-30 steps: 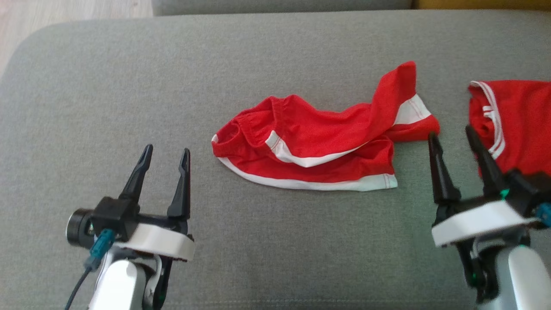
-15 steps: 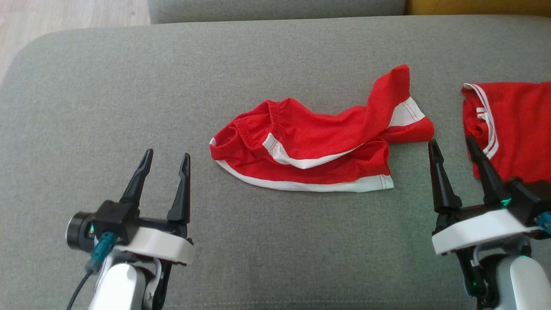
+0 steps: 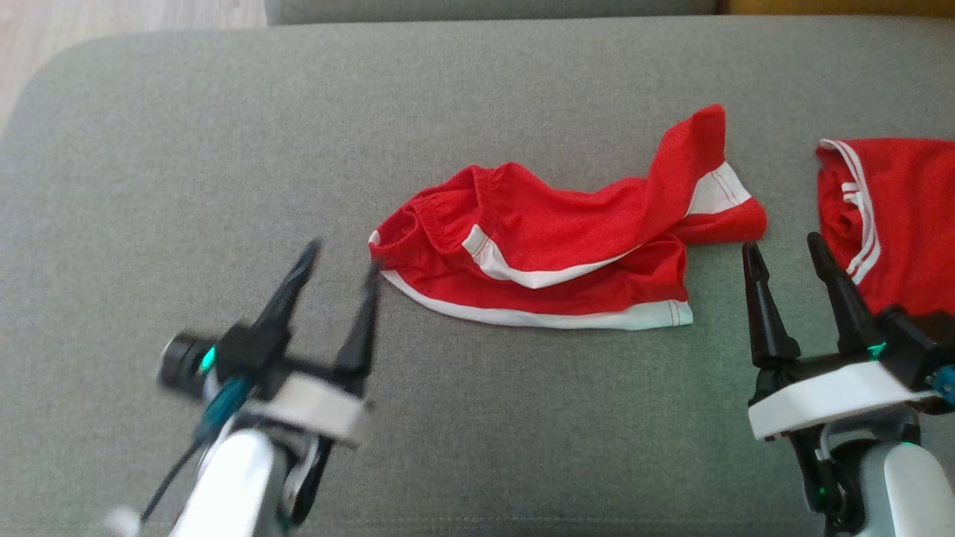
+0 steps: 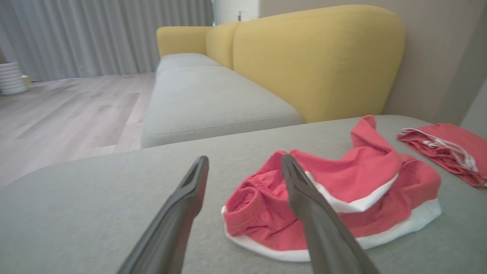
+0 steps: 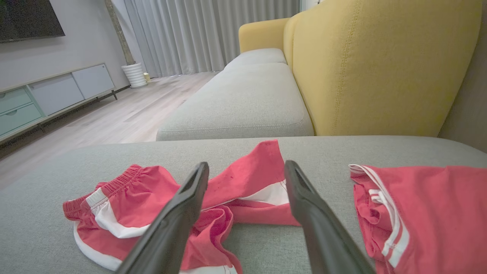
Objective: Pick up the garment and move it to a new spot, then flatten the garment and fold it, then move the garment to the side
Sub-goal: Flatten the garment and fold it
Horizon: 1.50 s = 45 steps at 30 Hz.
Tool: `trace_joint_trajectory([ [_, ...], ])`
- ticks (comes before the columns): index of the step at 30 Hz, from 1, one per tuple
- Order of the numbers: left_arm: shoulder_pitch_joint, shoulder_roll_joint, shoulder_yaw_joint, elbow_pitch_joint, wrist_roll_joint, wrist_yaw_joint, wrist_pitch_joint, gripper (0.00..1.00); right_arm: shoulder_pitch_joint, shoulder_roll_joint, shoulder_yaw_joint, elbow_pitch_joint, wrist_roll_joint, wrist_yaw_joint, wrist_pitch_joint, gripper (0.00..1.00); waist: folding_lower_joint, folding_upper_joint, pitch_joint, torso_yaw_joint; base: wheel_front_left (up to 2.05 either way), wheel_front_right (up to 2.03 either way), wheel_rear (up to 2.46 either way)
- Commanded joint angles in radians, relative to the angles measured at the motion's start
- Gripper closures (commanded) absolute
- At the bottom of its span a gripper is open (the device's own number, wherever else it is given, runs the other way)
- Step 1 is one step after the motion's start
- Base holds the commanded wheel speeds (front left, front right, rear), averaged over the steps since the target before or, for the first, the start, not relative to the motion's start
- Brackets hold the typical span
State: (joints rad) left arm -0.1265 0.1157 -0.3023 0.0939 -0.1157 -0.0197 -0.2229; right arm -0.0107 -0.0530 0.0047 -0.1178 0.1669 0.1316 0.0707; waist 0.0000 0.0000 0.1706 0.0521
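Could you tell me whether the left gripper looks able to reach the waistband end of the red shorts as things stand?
Probably yes. The left gripper is open, its fingertips right beside the waistband end of the shorts on the grey cushion, and I see nothing between them.

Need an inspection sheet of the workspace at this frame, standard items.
Surface: grey cushion, flat, nothing spilled.
Job's things: red shorts with white trim, crumpled at the centre, not yet flattened or folded.
Clutter: second red garment at the right edge, apart from the shorts.
Grippers: left tool open, blurred, one tip near the waistband end, contact unclear; right tool open, empty, by the gap between the two garments.
Cables: dark cable with teal plug at the left wrist, off the cloth.
Surroundings: yellow sofa, wood floor, curtains.
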Motion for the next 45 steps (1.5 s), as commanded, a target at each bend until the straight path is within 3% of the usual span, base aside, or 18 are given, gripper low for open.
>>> trace_joint_trajectory([
  [1,-0.111,-0.008,0.003,-0.03,-0.004,-0.024,0.016,0.0,-0.031,0.001,0.021,-0.042,-0.004,-0.001,0.004,0.0,0.0,0.0,0.017,0.0,0.0,0.0,0.0],
  [7,-0.248,-0.038,-0.09,0.067,-0.051,-0.08,0.116,0.0,-0.054,0.001,0.039,-0.038,-0.002,-0.001,0.006,0.0,0.0,0.0,0.049,-0.023,0.0,0.0,0.0],
  [9,-0.311,-0.047,-0.135,0.171,-0.097,-0.097,0.189,0.0,-0.066,0.002,0.048,-0.029,0.004,-0.001,0.004,0.0,0.0,0.0,0.063,-0.041,0.0,0.0,0.0],
  [17,-0.383,-0.048,-0.179,0.331,-0.173,-0.108,0.264,0.0,-0.062,0.002,0.043,-0.01,0.019,-0.001,-0.003,0.0,0.0,0.0,0.078,-0.06,0.0,0.0,0.0],
  [18,-0.39,-0.047,-0.182,0.341,-0.178,-0.108,0.263,0.33,-0.063,0.002,0.043,-0.008,0.021,-0.001,-0.005,0.0,0.0,0.0,0.079,-0.06,0.0,0.0,0.0],
  [19,-0.396,-0.045,-0.185,0.349,-0.181,-0.108,0.259,0.78,-0.064,0.002,0.043,-0.005,0.022,-0.001,-0.006,0.0,0.0,0.0,0.079,-0.061,0.0,0.0,0.0],
  [20,-0.401,-0.043,-0.188,0.355,-0.184,-0.109,0.253,1.0,-0.065,0.002,0.043,-0.002,0.024,-0.001,-0.006,0.0,0.0,0.0,0.08,-0.062,0.0,0.0,0.0],
  [30,-0.432,-0.032,-0.214,0.377,-0.188,-0.107,0.204,1.0,-0.191,-0.029,-0.017,0.12,0.041,-0.001,0.01,0.0,0.0,0.0,0.089,-0.049,0.0,0.0,0.0],
  [36,-0.467,-0.042,-0.221,0.373,-0.189,-0.098,0.159,1.0,-0.384,-0.102,-0.052,0.36,0.058,-0.001,0.059,0.0,0.0,0.0,0.12,-0.012,0.0,0.0,0.0],
  [45,-0.525,-0.059,-0.269,0.387,-0.201,-0.097,0.106,1.0,-0.606,-0.173,0.037,0.74,0.068,-0.001,0.138,0.0,0.0,0.0,0.167,0.046,0.0,0.0,0.0],
])
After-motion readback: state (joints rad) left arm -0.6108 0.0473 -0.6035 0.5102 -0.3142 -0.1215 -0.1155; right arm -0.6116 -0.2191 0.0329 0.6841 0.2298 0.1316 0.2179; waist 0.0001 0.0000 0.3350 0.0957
